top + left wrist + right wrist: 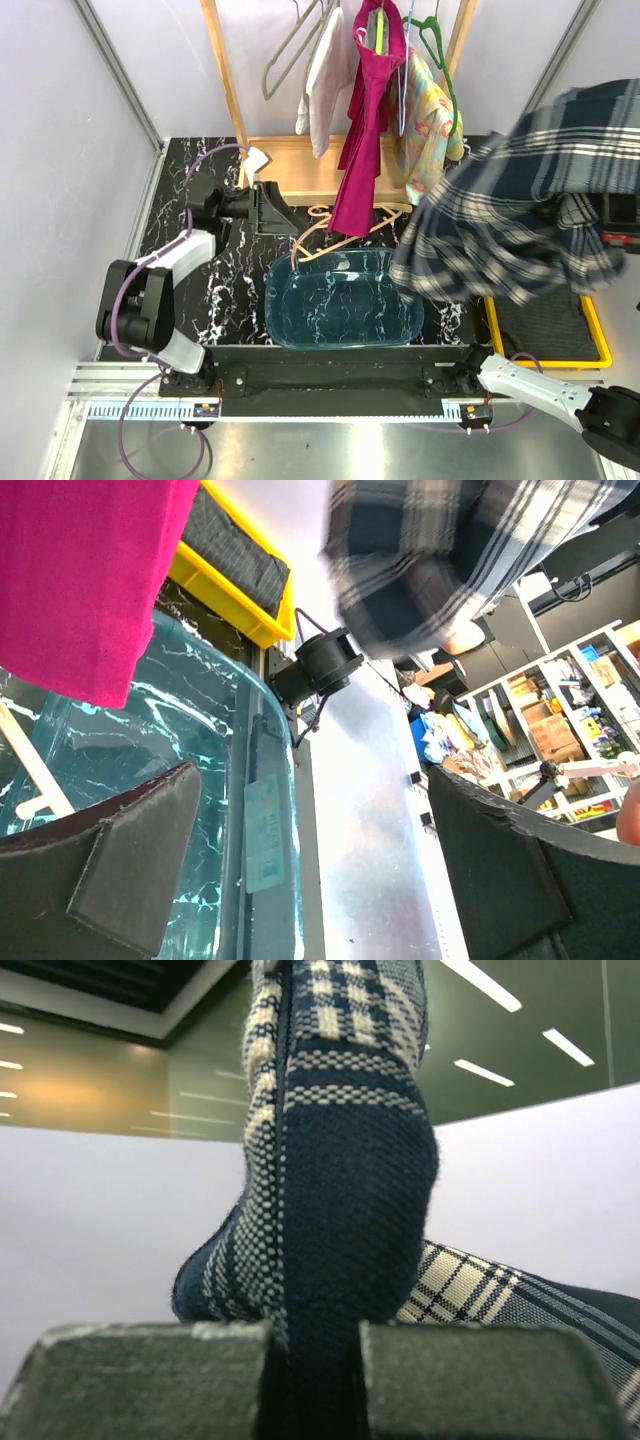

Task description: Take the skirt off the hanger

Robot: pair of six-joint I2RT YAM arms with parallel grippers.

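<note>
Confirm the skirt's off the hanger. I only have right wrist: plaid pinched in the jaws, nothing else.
Observer: Yes. In the top view the wooden hanger lies by the far rim of the blue bin, with no plaid on it, apart from the skirt.
Operator: Where's the skirt hanging?
Observer: Held up on the right, above the yellow tray. Its lower edge covers the bin's far right corner in that view.
Operator: Left arm?
Observer: The left arm is on the left, reaching toward the rack base. Its jaws are open and empty.
</note>
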